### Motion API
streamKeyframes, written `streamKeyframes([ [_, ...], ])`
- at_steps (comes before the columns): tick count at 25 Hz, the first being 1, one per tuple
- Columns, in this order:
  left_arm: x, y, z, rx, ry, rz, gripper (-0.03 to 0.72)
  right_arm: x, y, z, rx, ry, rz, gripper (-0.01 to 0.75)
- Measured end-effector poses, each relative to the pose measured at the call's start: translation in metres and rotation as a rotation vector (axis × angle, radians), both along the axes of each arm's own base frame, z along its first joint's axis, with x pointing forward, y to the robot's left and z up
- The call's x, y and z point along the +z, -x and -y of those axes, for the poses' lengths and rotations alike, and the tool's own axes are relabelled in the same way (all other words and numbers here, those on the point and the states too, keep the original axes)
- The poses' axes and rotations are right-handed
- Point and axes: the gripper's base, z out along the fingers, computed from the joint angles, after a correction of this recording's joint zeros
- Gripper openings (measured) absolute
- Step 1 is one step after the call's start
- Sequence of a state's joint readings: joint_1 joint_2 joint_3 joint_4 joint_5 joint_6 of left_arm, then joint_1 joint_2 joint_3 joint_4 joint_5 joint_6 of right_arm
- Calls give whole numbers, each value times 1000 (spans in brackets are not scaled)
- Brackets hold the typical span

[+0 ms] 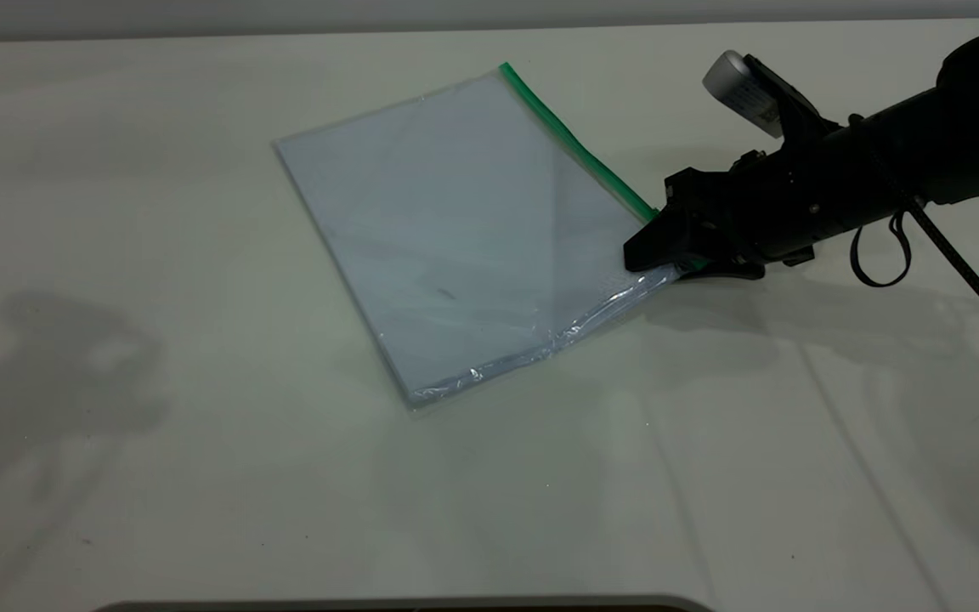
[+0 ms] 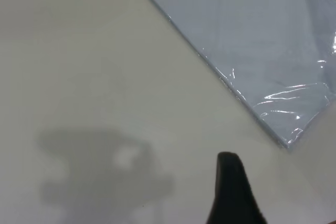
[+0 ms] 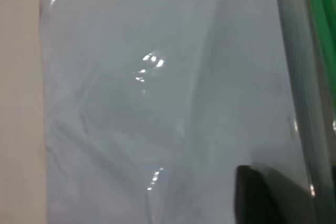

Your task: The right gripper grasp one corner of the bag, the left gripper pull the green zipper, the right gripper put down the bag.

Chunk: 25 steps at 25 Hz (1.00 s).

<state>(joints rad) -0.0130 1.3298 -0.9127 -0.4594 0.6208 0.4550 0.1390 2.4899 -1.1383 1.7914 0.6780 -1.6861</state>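
The bag [image 1: 464,229], a clear pouch with pale bluish sheets inside, lies on the white table [image 1: 200,476]. The green zipper [image 1: 579,144] runs along its right edge. My right gripper [image 1: 661,265] is closing on the bag's near right corner, at the zipper's end, and that corner is raised slightly off the table. In the right wrist view one black jaw lies on the bag [image 3: 157,103] beside the zipper [image 3: 320,24]. My left gripper is outside the exterior view. Its one visible finger [image 2: 232,190] hovers over bare table, apart from the bag [image 2: 252,40].
The left arm's shadow [image 1: 73,365] falls on the table at the left. A dark edge [image 1: 404,605] runs along the table's front. The right arm's black cable [image 1: 974,280] hangs off to the right.
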Motion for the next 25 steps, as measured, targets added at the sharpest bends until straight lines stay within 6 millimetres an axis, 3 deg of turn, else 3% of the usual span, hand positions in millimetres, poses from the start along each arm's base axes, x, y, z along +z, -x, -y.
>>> streamKeyframes([
  [4,0,0,0,-10,-6,4,538,5,1,-5,22,-77,6,105],
  [6,0,0,0,-12,-7,4,538,6,2,-7,33,-97,8,41],
  [10,0,0,0,-19,-11,7,538,11,5,-8,129,-75,23,34],
  [19,-10,-7,0,-30,-19,-24,538,62,19,0,541,104,28,34],
  [22,-14,-17,1,-34,-16,-39,538,76,5,4,532,201,90,34],
  [25,-17,-31,7,-78,-18,-35,538,93,-20,-7,518,242,197,34],
])
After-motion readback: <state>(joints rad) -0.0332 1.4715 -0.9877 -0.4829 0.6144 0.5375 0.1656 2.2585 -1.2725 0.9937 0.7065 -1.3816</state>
